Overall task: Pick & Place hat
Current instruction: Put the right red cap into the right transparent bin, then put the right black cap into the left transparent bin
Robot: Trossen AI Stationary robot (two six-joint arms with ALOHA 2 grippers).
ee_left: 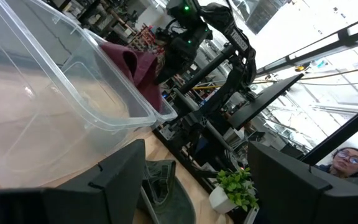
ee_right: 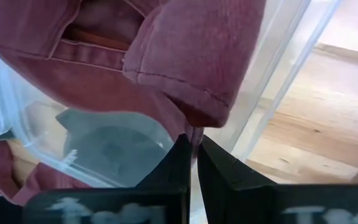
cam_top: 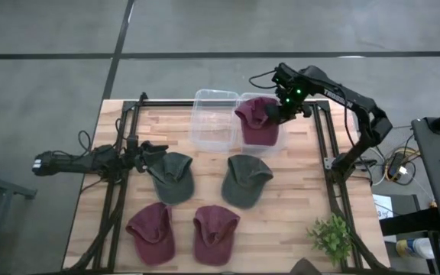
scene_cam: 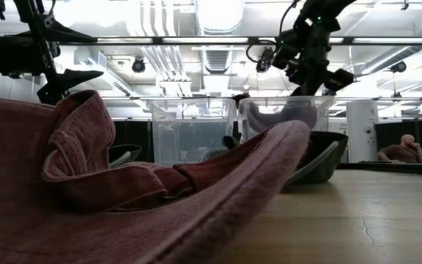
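Wooden worktop (cam_top: 296, 221): four hats remain; one maroon hat (cam_top: 257, 120) is clamped by the right claw (cam_top: 279, 109) over a bin (cam_top: 281, 141) (left claw (cam_top: 153, 150) gapes idle).

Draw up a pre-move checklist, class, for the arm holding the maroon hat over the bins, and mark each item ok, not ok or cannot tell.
1. Right gripper shut on the maroon hat: ok; the right wrist view shows the fingers pinched on the fabric.
2. Hat over the right-hand clear bin: ok, seen from above.
3. Hat fully inside the bin walls: not ok; a part hangs over the rim.
4. Hat resting on the bin floor: cannot tell.
5. Left gripper out of the way: ok; it is open beside a green hat, away from the bins.
6. Left-hand clear bin free: ok.
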